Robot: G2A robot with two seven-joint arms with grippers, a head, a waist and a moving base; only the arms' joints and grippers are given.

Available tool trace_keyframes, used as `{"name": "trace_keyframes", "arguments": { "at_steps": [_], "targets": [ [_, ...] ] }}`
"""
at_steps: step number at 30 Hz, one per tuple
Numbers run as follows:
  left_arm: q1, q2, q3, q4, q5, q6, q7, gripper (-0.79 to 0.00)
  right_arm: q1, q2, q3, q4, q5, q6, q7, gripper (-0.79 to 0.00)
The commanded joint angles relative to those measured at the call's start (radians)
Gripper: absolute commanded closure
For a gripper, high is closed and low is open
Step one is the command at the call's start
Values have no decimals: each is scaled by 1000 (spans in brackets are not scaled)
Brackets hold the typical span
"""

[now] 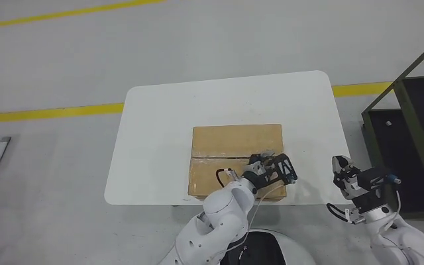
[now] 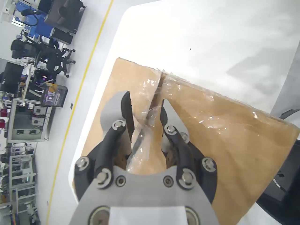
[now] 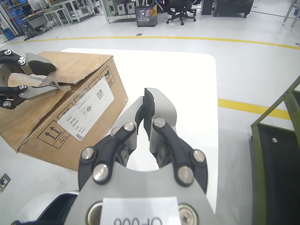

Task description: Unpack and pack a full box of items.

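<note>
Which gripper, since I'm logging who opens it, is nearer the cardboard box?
Left. The left gripper sits over the top of the cardboard box, at its taped seam. The right gripper is beside it, near the table edge, not touching.

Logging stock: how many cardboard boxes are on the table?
1. The cardboard box sits on the white table, toward the robot's side; anything inside it is hidden.

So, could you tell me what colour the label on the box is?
The label is white with dark print; the right wrist view shows it best.
</note>
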Motion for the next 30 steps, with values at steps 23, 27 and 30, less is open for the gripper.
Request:
{"name": "trace_keyframes", "arguments": {
  "at_steps": [23, 27, 30],
  "targets": [
    [124, 73, -569, -272, 174, -90, -49, 0, 58, -4, -40, 56, 4, -31, 1, 0],
    [161, 92, -698, -296, 221, -159, -23, 0, 75, -5, -50, 72, 3, -40, 1, 0],
    [199, 102, -784, -305, 231, -199, -12, 0, 86, -5, -56, 84, 3, -45, -2, 0]
  ]
}}
